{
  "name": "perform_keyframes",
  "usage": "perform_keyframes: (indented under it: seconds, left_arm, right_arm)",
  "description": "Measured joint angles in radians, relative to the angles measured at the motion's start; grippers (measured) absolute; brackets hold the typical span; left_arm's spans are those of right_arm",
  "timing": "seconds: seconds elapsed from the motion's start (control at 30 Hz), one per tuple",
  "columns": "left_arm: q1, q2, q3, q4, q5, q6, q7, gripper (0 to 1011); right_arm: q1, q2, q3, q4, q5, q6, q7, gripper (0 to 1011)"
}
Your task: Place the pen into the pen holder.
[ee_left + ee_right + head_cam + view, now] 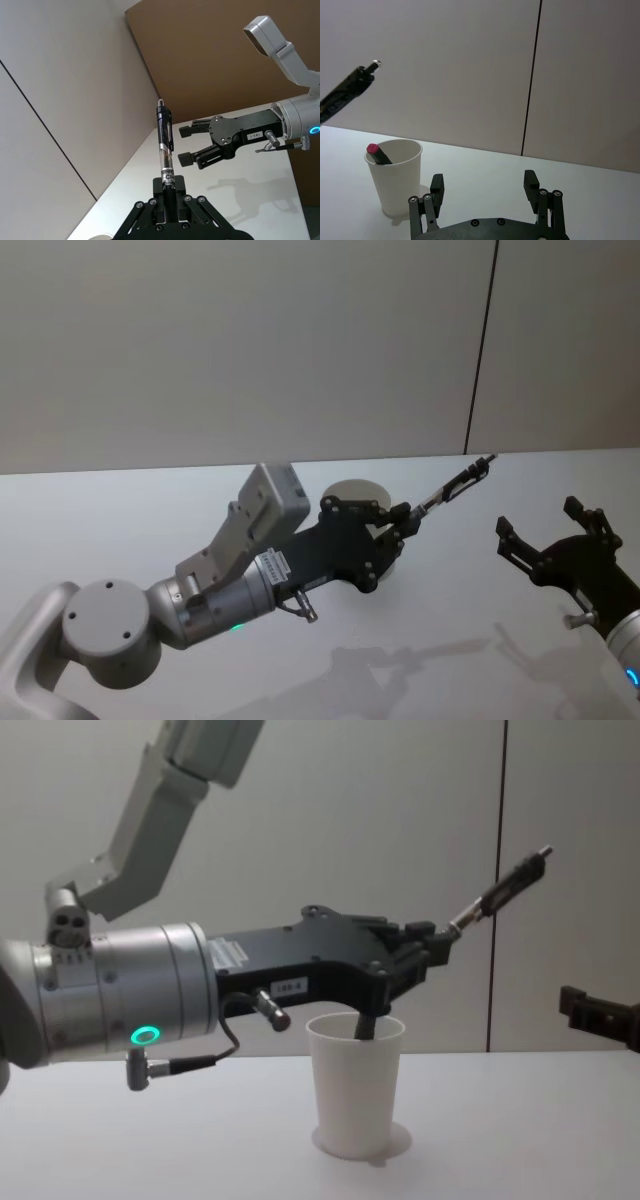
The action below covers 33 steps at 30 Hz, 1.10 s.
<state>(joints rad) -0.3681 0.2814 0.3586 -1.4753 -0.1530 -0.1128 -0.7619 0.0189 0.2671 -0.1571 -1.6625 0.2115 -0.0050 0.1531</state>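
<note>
The left gripper (405,518) hangs just above the pen holder (355,1090), clenched on one end of the pen (500,895). The rest of the pen sticks out up and away from the holder, slanting toward the robot's right. The holder is a white paper cup standing upright on the table (150,1150). It already has a dark marker (377,152) with a pinkish-red cap leaning against one side of its rim. The right gripper (484,181) waits to the right of the holder, low over the table, its jaws spread with nothing between them.

The step in hand looks like the turn-and-lower. The pen is up and to the right of the holder and aimed away from it, not into it. The free end is the long one, so the wrist probably has to lift clear of the rim first, then swing until that end points down at the mouth. It should aim for the open side of the holder, away from the marker. Paper cups are light, and a knock on the rim or a push against the marker could tip or slide this one — so descend slowly and straight. The jaws should let go only once the pen's lower end is well below the rim. A drop from higher could bounce it out.
</note>
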Motion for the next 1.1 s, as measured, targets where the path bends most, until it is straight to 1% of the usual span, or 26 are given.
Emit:
perform_keyframes:
  seconds: [0.33, 0.67, 0.93, 1.1]
  left_arm:
    - [-0.017, -0.013, 0.012, 0.020, 0.024, 0.017, 0.002, 139]
    - [-0.025, -0.019, 0.018, 0.029, 0.035, 0.025, 0.005, 139]
    - [-0.028, -0.022, 0.020, 0.032, 0.039, 0.027, 0.006, 139]
    - [-0.029, -0.022, 0.021, 0.034, 0.040, 0.028, 0.007, 139]
  right_arm:
    - [0.000, 0.000, 0.000, 0.000, 0.000, 0.000, 0.000, 1002]
    - [0.000, 0.000, 0.000, 0.000, 0.000, -0.001, 0.000, 1002]
    - [0.000, 0.000, -0.001, 0.002, -0.001, -0.013, 0.009, 1002]
    - [-0.005, 0.005, 0.001, 0.001, 0.003, -0.031, 0.028, 1002]
